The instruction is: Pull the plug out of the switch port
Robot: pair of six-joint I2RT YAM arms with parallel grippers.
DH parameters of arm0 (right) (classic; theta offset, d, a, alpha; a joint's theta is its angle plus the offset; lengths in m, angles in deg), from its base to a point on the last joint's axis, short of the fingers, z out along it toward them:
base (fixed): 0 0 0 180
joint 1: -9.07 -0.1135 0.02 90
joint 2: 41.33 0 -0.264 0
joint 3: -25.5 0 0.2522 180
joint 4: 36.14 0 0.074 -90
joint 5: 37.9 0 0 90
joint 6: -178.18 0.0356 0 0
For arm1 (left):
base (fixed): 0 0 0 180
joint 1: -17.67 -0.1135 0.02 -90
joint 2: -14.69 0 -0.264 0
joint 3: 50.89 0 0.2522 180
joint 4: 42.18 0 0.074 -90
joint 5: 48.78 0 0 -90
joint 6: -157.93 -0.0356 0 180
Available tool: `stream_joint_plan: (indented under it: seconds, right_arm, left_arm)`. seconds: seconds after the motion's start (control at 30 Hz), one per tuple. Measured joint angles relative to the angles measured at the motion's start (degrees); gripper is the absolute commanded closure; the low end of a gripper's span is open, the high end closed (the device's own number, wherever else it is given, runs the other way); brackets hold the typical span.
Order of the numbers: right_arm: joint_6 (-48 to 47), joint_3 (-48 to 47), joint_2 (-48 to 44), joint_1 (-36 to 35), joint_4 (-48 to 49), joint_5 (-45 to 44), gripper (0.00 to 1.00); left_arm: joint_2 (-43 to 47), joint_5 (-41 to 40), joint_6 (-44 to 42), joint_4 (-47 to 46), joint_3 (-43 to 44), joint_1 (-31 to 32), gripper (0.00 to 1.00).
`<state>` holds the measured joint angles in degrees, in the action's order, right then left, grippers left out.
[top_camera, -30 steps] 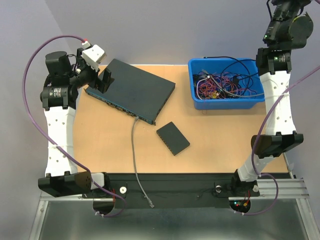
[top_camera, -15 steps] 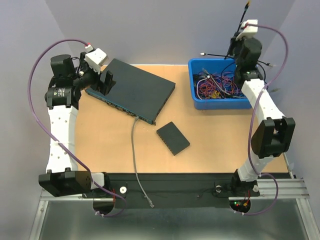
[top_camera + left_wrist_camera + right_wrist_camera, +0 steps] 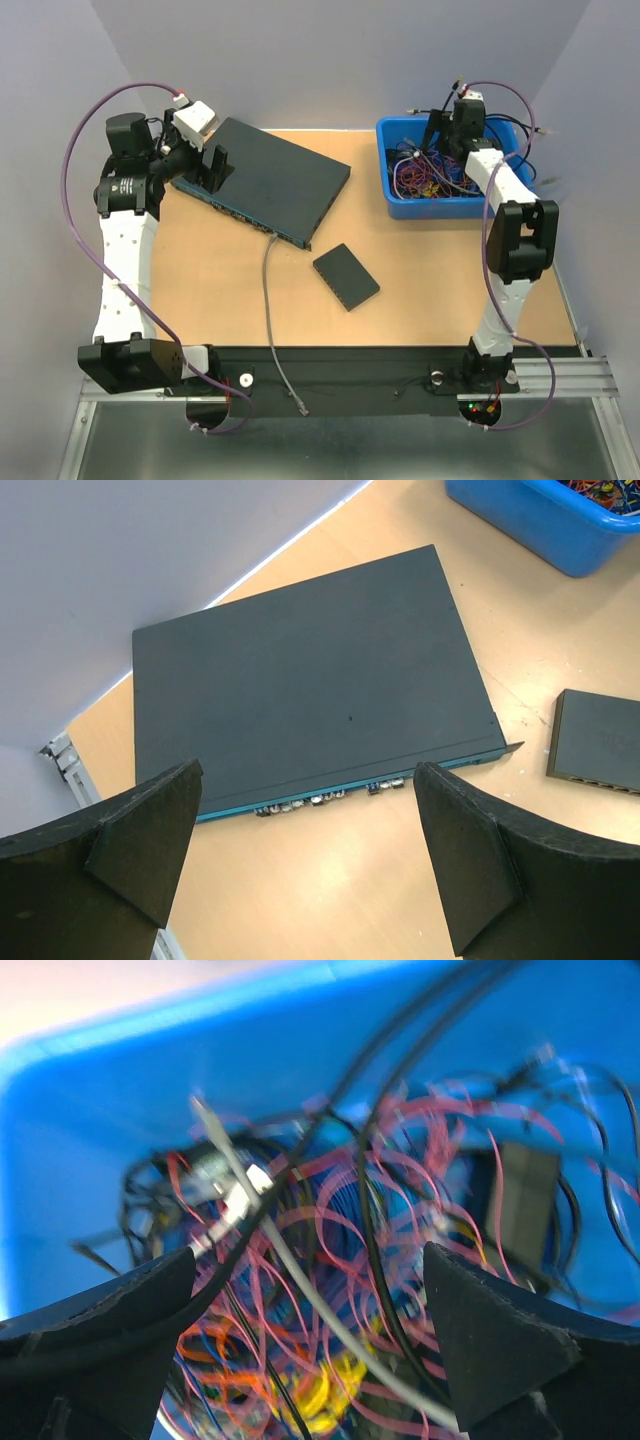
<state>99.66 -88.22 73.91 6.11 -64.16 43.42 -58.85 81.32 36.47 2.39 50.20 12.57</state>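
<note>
The right arm has swung down from high at the back and now hangs over the bin (image 3: 400, 208). The right fingers (image 3: 490, 1350), pinched shut a second ago, now stand wide above the tangled wires (image 3: 330, 1260), holding nothing. The left fingers (image 3: 140, 840) stay wide over the left end of the switch (image 3: 265, 180). The plug (image 3: 269, 238) is still in a front port, its cable (image 3: 270, 310) trailing across the surface (image 3: 220, 290). I'd say the pull hasn't begun, as neither arm is near the plug.

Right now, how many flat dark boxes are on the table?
2. The large switch lies back left; the small box sits near the middle. The wires in the blue bin could hide others.
</note>
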Motion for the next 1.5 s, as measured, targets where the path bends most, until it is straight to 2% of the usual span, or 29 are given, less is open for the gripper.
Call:
stream_joint_plan:
  seconds: [0.2, 0.43, 0.53, 0.6, 0.63, 0.7, 0.77, 0.83, 0.9, 1.03, 1.17, 1.27, 1.33, 1.43, 1.5]
  right_arm:
    - [1.29, -0.81, -3.06, 0.04, -8.2, -2.49, 0.0]
    - [1.09, 1.36, -17.53, 0.33, -9.75, -4.2, 0.0]
    - [1.03, -0.17, -20.76, 3.23, -9.75, -3.54, 0.0]
    - [1.64, -5.14, -19.37, 8.92, -11.13, -2.36, 0.0]
    - [1.66, -10.88, -16.41, 12.33, -12.85, -2.25, 0.0]
    - [1.68, -27.26, -7.34, 16.39, -20.55, -1.16, 0.0]
    - [1.88, -41.77, 2.45, 18.8, -23.61, 3.52, 0.0]
    - [2.97, -43.41, 4.94, 18.71, -26.8, 7.67, 0.0]
    - [3.78, -38.47, 4.15, 17.75, -27.76, 10.43, 0.0]
    - [4.87, -20.02, -3.87, 15.39, -26.38, 11.98, 0.0]
    - [4.72, -11.67, -12.79, 13.42, -25.05, 13.03, 0.0]
    - [4.17, -9.57, -19.96, 10.38, -23.21, 12.59, 0.01]
    - [4.15, -6.45, -25.11, 5.84, -19.15, 12.63, 0.01]
    - [6.05, 1.75, -32.61, -5.42, -11.82, 13.55, 0.03]
    - [9.35, 11.63, -36.76, -12.55, -2.32, 15.91, 0.06]
  left_arm:
    - [0.0, 0.46, 0.0, -0.17, -0.33, 0.0, 0.01]
    - [0.0, 1.25, -0.04, -0.17, -0.35, 0.02, 0.01]
    - [0.0, 1.29, -0.31, -0.11, -0.35, 0.02, 0.01]
    - [0.0, 1.36, -0.68, -0.07, -0.35, 0.0, 0.01]
    - [0.0, 1.46, -0.72, -0.02, -0.35, 0.0, 0.01]
    - [0.0, 1.66, -0.74, 0.11, -0.35, 0.0, 0.01]
    - [0.0, 1.88, -0.68, 0.09, -0.35, 0.0, 0.01]
    - [0.0, 2.21, -0.61, 0.09, -0.35, 0.0, 0.01]
    - [0.0, 2.47, -0.61, 0.13, -0.35, 0.0, 0.01]
    - [0.0, 2.75, -0.7, 0.28, -0.35, 0.0, 0.01]
    - [-0.13, 3.02, -0.7, 0.26, -0.35, 0.0, 0.01]
    - [-0.24, 2.95, -0.68, -0.42, -1.4, 0.0, 0.01]
    - [-0.22, 2.69, -0.68, -1.29, -3.06, 0.02, 0.01]
    - [-0.22, 1.53, -0.68, -2.01, -6.08, 0.0, 0.01]
    - [-0.22, 0.31, -0.72, -2.67, -8.39, 0.0, 0.01]
